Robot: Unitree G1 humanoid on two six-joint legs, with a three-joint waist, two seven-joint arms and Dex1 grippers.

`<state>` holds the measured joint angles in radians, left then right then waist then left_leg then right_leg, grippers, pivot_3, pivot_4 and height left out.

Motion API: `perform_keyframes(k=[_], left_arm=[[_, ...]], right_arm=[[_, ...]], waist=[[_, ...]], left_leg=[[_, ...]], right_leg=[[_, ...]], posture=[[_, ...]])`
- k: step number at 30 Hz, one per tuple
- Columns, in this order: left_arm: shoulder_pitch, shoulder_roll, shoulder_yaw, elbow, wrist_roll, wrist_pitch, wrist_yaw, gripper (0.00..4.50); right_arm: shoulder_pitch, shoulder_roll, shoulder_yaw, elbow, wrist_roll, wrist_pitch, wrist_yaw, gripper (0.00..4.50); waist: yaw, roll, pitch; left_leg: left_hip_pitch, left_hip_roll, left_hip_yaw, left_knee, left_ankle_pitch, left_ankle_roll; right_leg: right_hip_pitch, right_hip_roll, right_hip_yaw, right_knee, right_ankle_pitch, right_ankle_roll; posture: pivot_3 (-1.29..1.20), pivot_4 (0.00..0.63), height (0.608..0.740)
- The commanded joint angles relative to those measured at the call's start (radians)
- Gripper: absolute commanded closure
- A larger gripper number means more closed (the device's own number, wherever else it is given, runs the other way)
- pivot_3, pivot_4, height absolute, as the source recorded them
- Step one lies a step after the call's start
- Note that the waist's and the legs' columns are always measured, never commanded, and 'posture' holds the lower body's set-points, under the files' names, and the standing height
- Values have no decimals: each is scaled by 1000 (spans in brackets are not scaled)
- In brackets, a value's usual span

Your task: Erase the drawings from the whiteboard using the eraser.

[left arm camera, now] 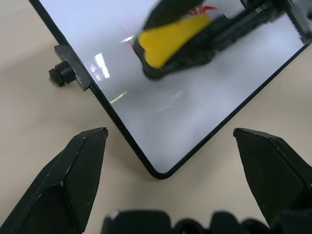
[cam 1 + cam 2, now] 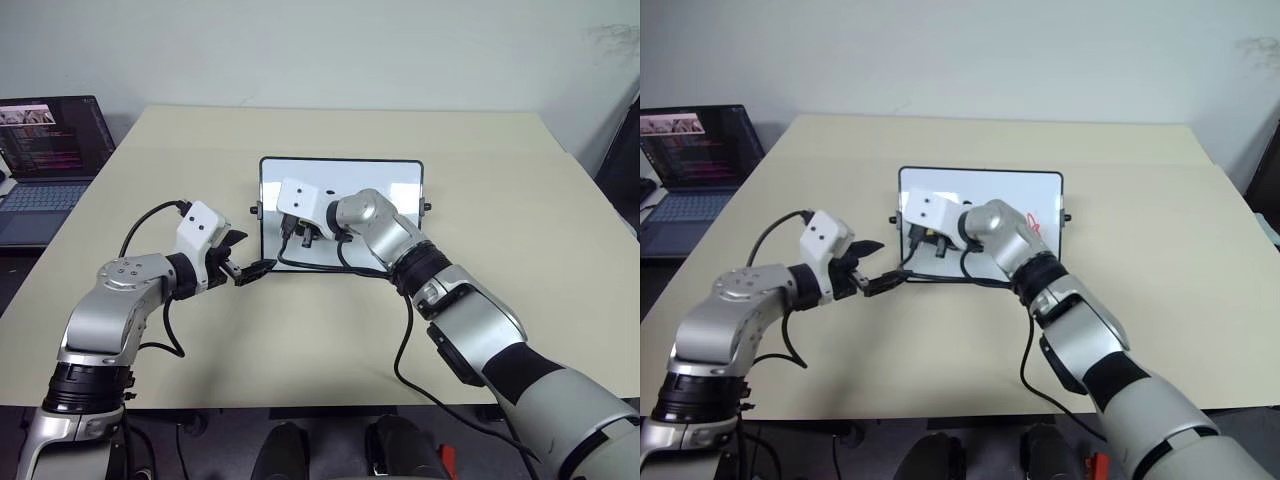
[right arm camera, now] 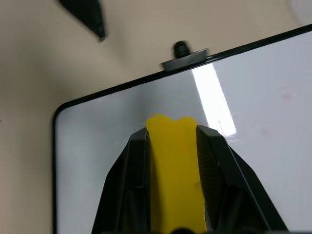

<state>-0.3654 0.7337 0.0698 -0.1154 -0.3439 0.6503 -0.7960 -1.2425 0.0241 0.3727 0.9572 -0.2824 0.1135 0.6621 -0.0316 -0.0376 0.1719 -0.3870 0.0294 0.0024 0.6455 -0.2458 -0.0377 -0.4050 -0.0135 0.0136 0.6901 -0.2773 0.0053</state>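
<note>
One beige rectangular tabletop point(image 2: 300, 330) carries the small white board with thin black frame point(image 2: 400, 175), propped up at a tilt near centre. The right pincer point(image 3: 171, 141) is clamped tight on the small yellow rectangular eraser block point(image 3: 173, 170), which sits between its fingers against the board near the corner facing the left arm. The left pincer point(image 1: 170, 141) hovers wide apart, empty, straddling that corner. Red marker scribbles point(image 2: 1033, 222) show beside the right arm.

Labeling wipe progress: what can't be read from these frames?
- Drawings: head views, right arm covers most of the whiteboard; how many remain is unclear.
- Eraser: left wrist view, blurred; contact with the board can't be told.
- Laptop: cut by the frame edge, text too small.
</note>
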Motion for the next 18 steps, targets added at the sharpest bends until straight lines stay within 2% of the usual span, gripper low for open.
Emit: perform_keyframes(k=[1, 5, 11, 18], left_arm=[[-12, -1, 5, -36, -5, -10, 1, 0], [-11, -3, 5, -38, -5, -9, 2, 0], [-6, -4, 10, -44, -6, -7, 5, 0], [-9, -9, 10, -39, -7, -7, 5, 0]], right_arm=[[-25, -1, -20, 24, 1, -2, -37, 3515], [-14, 12, -1, 31, -8, -7, -28, 3515], [36, -6, 67, 2, -42, 16, 95, 3515], [-39, 19, -24, 30, 8, -21, -79, 3515]], waist=[[0, 0, 0], [-2, 0, 0], [-3, 0, 0], [-2, 0, 1]], left_leg=[[0, 0, 0, 0, 0, 0], [0, 0, 1, -1, 0, 0], [0, 0, 0, -1, 0, 0], [0, 0, 0, 0, 0, 0]], right_leg=[[0, 0, 0, 0, 0, 0], [0, 0, 0, -1, 0, 0], [0, 0, 0, -1, 0, 0], [0, 0, 0, -1, 0, 0]], posture=[[0, 150, 740], [0, 150, 740], [0, 150, 740], [0, 150, 740]])
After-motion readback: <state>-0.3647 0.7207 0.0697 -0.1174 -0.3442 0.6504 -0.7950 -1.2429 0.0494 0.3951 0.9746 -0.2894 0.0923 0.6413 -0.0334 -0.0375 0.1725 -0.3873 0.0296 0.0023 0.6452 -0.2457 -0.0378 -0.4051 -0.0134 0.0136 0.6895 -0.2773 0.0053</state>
